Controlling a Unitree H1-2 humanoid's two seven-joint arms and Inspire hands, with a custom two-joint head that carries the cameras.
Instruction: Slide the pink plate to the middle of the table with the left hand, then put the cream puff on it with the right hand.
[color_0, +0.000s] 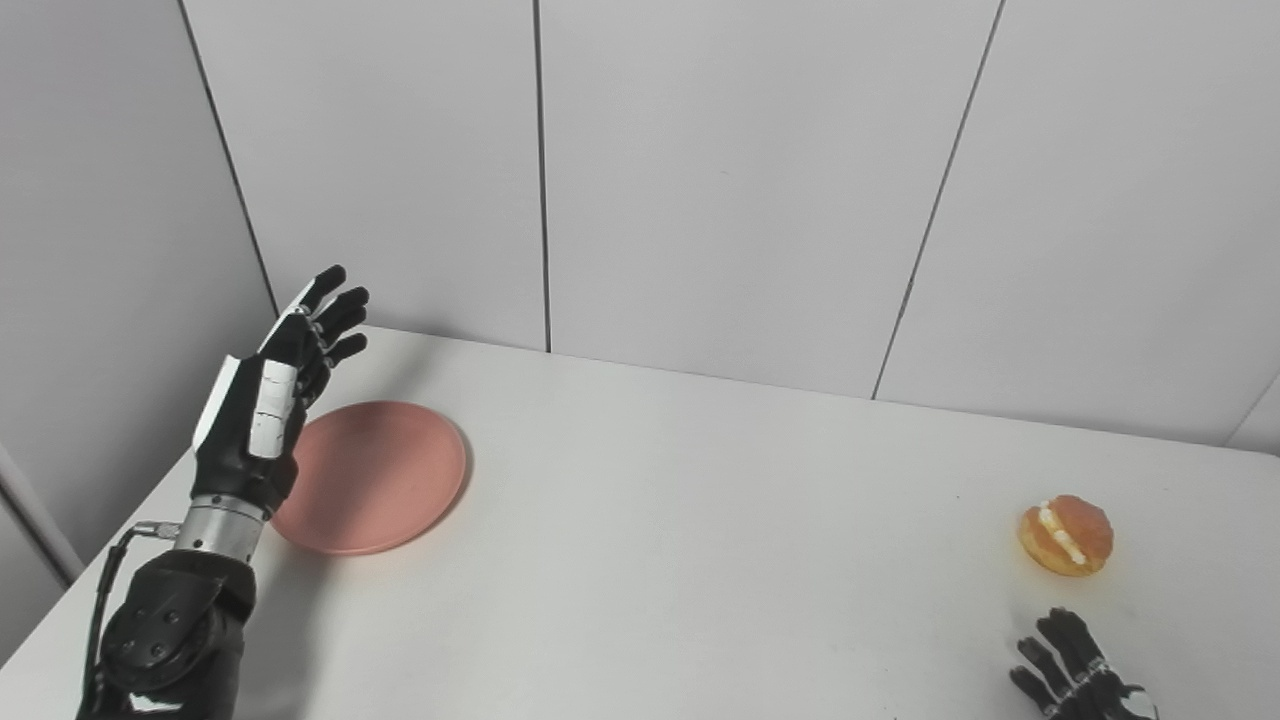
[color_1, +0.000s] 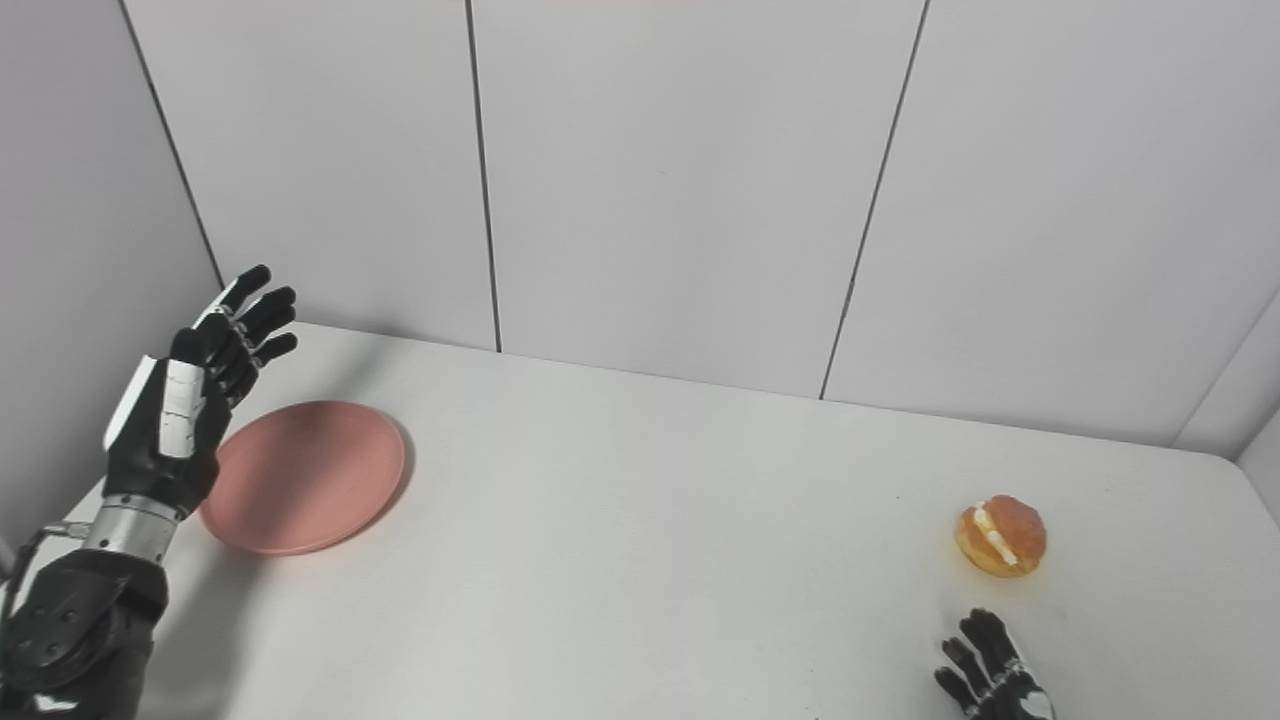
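The pink plate (color_0: 375, 475) lies flat on the white table (color_0: 700, 540) at the far left. My left hand (color_0: 280, 390) is open, raised above the plate's left edge with fingers stretched upward, holding nothing. The cream puff (color_0: 1066, 535), golden with a white cream line, sits on the table at the right. My right hand (color_0: 1075, 670) is low at the bottom right, just in front of the puff and apart from it; only its fingers show, spread apart.
Grey panelled walls (color_0: 740, 180) stand close behind the table and along its left side. The table's left edge runs just beside my left forearm (color_0: 170, 630).
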